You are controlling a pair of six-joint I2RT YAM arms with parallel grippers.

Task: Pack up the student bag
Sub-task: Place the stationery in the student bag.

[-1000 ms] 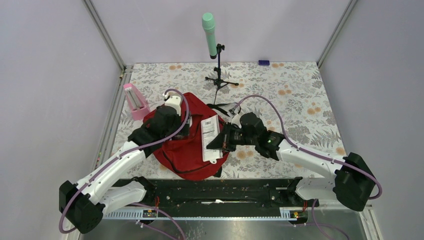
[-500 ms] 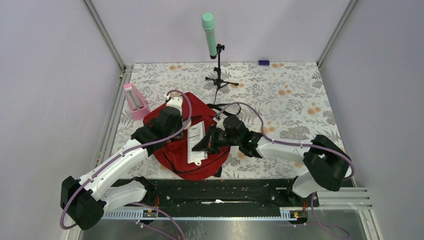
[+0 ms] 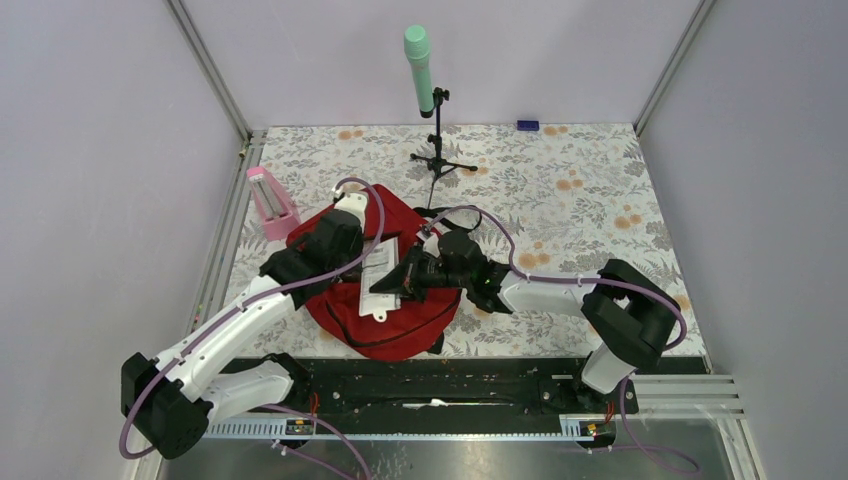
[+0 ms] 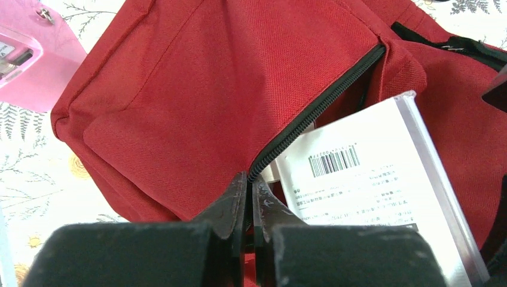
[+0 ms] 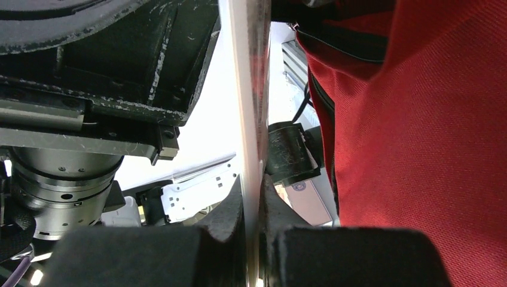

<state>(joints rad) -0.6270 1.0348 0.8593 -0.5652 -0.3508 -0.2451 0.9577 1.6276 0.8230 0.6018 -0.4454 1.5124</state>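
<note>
- Left end effector [image 4: 247, 194]: jaws pressed together on the zip [image 4: 317, 107] edge of the bag [image 4: 191, 78]. It seems to be pinching the lip to hold the mouth lifted open.
- Right end effector [image 5: 254, 203]: clamped on one end of a thin packet [image 4: 365, 179], seen edge-on by its own camera. I judge this grip lets the flat sheet slide in like a blade.
- Packet: clear-wrapped and white, barcode up. Its leading corner sits at the gap under the zip; how far inside, I cannot tell.
- Bag: lies on the counter [image 3: 600, 190] between the arms, left of centre, with a pink case [image 3: 270, 205] just beside it.
</note>
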